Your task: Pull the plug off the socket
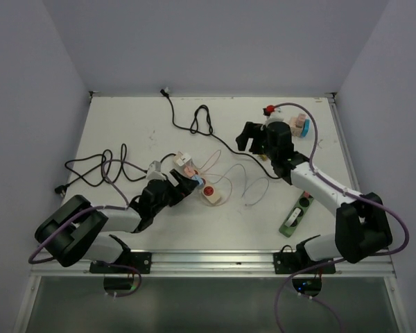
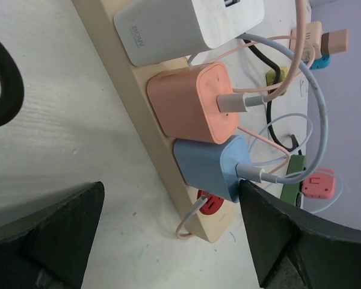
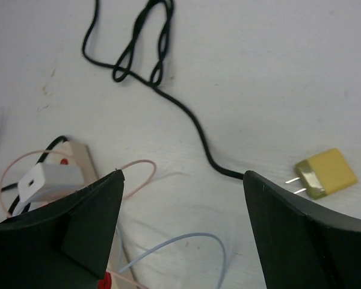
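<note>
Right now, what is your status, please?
Left gripper open, astride blue plug. Right gripper open, empty. Blue plug seated in power strip. Pink plug tight beside it.

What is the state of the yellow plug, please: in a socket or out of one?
Out. The yellow plug lies flat on the table, with both metal prongs fully exposed.

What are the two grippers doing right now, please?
Left gripper: open around the beige plastic power strip, gripping nothing.
Right gripper: open, empty.
</note>
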Controlling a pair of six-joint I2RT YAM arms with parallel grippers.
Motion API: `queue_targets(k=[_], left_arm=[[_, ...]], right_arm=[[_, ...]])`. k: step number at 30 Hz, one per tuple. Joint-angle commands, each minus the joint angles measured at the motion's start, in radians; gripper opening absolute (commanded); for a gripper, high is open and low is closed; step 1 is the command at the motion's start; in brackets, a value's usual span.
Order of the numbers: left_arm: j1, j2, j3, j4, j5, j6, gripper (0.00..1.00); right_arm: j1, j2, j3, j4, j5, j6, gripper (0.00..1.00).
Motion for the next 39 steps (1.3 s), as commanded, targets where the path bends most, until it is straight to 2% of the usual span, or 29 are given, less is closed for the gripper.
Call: queue_targets(k=[1,10,18,22,31,39], left_arm=[[0.004,-0.059,-0.069,-0.134,0.006,0.101,0.95],[0.031,-0.257,-0.092,-0.177,-0.008,0.104,0.95],[0.032,-0.386,-0.014,-0.355,-0.080,0.126,0.97],[0.063,-0.328,-0.003,-0.335,-0.072,0.124,0.94],[0.149,-0.144,0.062,-0.173,0.069,0.168,0.87],[0.153,-0.135,0.066,-0.110,0.094,0.179,0.86]], right_arm=[[0.148,-0.051,0.030,-0.029,0.049,-0.135,0.84],[0.401,-0.051,0.015,0.000,0.112,-0.205,0.80],[0.483,-0.045,-0.004,-0.012,0.148,-0.222,0.75],[0.539,-0.022,-0.013,-0.001,0.171,-0.218,0.73],[0.624,0.055,-0.015,0.020,0.236,-0.213,0.69],[0.644,0.138,0.005,0.026,0.263,-0.204,0.69]])
